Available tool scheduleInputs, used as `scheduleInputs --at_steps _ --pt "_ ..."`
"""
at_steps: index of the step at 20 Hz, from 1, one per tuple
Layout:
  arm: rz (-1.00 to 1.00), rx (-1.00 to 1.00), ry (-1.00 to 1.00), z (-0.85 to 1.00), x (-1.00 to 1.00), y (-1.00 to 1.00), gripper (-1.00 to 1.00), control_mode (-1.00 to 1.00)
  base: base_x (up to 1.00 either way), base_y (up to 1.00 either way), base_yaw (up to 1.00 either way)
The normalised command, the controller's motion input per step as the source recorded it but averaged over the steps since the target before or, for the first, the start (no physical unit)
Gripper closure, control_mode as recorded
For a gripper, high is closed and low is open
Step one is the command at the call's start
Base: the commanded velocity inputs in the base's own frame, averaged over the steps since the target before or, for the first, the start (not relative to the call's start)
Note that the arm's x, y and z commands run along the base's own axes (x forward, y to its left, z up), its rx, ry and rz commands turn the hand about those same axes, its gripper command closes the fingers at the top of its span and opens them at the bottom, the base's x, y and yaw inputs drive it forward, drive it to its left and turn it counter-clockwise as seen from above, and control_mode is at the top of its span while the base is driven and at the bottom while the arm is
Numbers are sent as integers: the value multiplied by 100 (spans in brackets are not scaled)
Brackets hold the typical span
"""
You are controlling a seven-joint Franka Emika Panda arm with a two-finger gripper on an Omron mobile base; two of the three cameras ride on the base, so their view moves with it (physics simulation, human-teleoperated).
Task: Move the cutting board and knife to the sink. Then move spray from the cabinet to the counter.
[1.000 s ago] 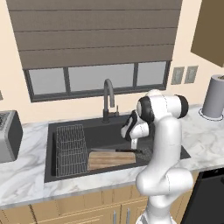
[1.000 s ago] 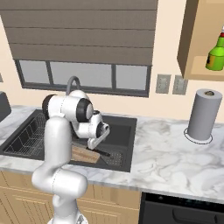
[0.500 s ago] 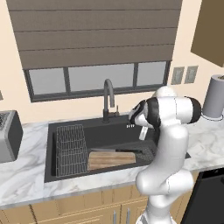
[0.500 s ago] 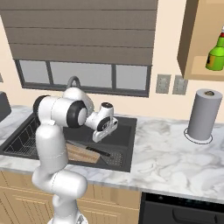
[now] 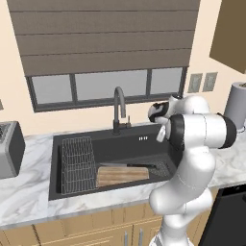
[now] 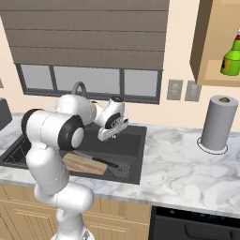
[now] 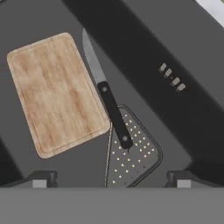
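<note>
My tool (image 6: 111,133) hangs empty with jaws wide apart above the sink (image 5: 57,144), where the cutting board (image 7: 57,92) and knife (image 7: 109,103) lie. The spray (image 6: 231,58) stands in the cabinet (image 6: 206,42); probably light, rigid, slippery, so I'd grip its body
</note>
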Motion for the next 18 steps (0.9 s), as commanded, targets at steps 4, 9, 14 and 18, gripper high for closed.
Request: scheduleInputs --at_steps 4,9,14,18 --pt "-5 0 0 60 -22 0 -100 -100 0 0 0" --pt "-13 0 0 57 -42 -7 -100 -100 0 0 0" --pt "-17 1 0 66 -48 0 -100 -100 0 0 0" --pt "-18 3 0 71 -73 0 -100 -100 0 0 0"
